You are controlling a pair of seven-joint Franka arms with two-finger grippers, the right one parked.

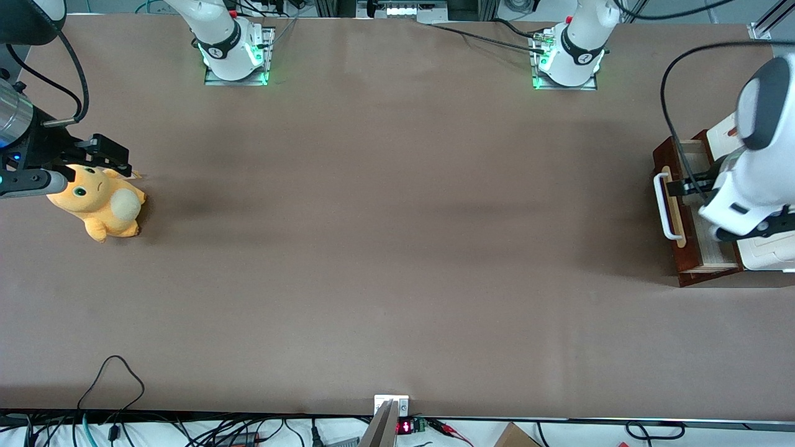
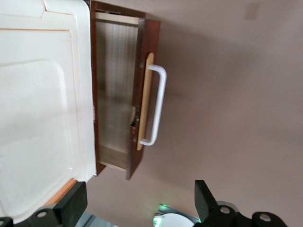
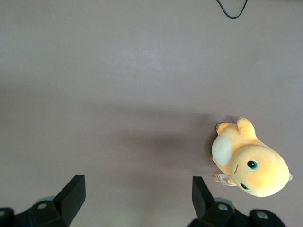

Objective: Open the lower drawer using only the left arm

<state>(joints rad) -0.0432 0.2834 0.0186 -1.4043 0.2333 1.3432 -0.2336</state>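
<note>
Above the pulled-out lower drawer [image 2: 116, 94], the left arm's gripper [image 2: 137, 208] hangs, fingers spread, empty; opening appears done, next retract.

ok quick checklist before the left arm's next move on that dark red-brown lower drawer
1. Dark red-brown wooden lower drawer pulled out, pale wood inside showing: ok.
2. White bar handle free of the fingers: ok.
3. Small black gripper open, raised above the drawer: ok.
4. Drawer contents: nothing seen in the visible part; ok.
5. Brown table in front of the drawer free of objects: ok.
6. Drawer fully extended: cannot tell.
</note>
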